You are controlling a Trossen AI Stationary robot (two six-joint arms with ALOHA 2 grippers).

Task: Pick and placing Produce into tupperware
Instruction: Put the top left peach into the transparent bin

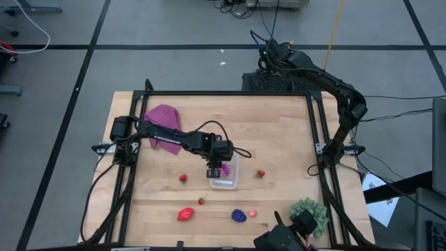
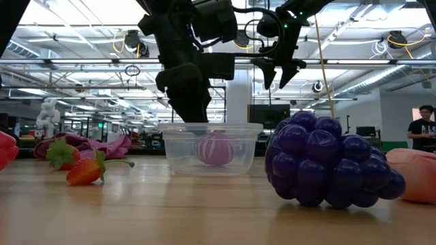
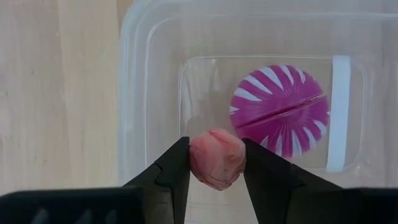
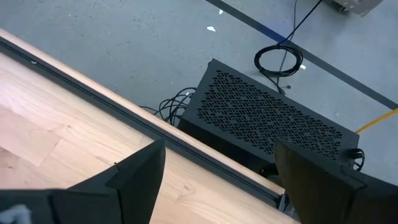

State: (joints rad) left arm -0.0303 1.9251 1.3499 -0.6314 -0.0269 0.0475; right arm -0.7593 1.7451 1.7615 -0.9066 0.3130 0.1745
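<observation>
My left gripper [image 3: 216, 163] is shut on a small pale pink toy fruit [image 3: 216, 158] and hangs over the clear tupperware [image 1: 224, 183], near its left wall [image 3: 134, 93]. A magenta white-striped fruit [image 3: 280, 112] lies on the tub's floor. On the table lie red berries [image 1: 183, 178] [image 1: 201, 201] [image 1: 261, 173], a larger red piece [image 1: 185, 214], a dark purple cluster [image 1: 239, 215] and a small pink piece [image 1: 252, 212]. My right gripper [image 4: 217, 180] is open and waits raised beyond the table's far edge. My left gripper pinches the pale pink fruit [image 3: 214, 146] between its two fingers [image 3: 177, 168], one on each side of it. The fingers come from above, pointing down into the tub. The fruit is lifted clear of the tub's floor.
A magenta cloth [image 1: 164, 125] lies at the far left of the table. A big green spiky ball [image 1: 310, 213] sits at the near right corner. Black frame rails [image 1: 317, 132] border the table. A perforated black box [image 4: 267, 118] stands on the floor behind the far edge.
</observation>
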